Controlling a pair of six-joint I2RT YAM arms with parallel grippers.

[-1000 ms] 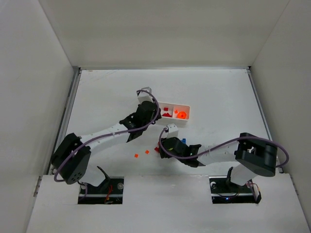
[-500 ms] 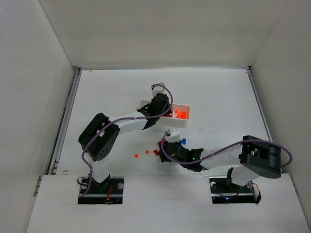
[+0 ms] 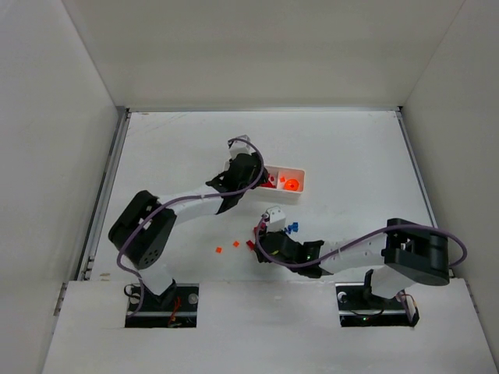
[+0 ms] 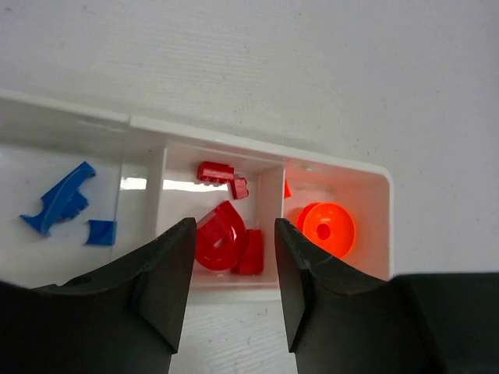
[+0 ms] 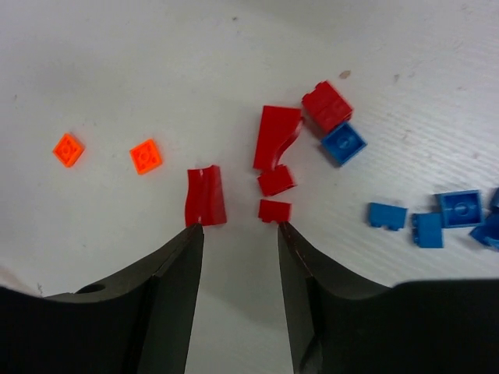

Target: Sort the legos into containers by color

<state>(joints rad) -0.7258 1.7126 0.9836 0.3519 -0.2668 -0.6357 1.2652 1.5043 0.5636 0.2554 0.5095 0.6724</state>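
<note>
Your right gripper [image 5: 239, 227] is spread, the curved red brick [image 5: 205, 196] just ahead of one fingertip: centre over it before closing. Your left gripper [image 4: 234, 224], spread and empty, hangs over the tray [image 4: 257, 148], above its red compartment.

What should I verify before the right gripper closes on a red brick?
1. Right gripper open and empty: ok.
2. One red brick centred between its jaws: not ok; the curved red brick and a small red brick flank the gap.
3. Left gripper open, holding nothing: ok.
4. Red compartment of the tray free: not ok; left gripper hangs over it.
5. Orange tiles clear of the grasp: ok.
</note>
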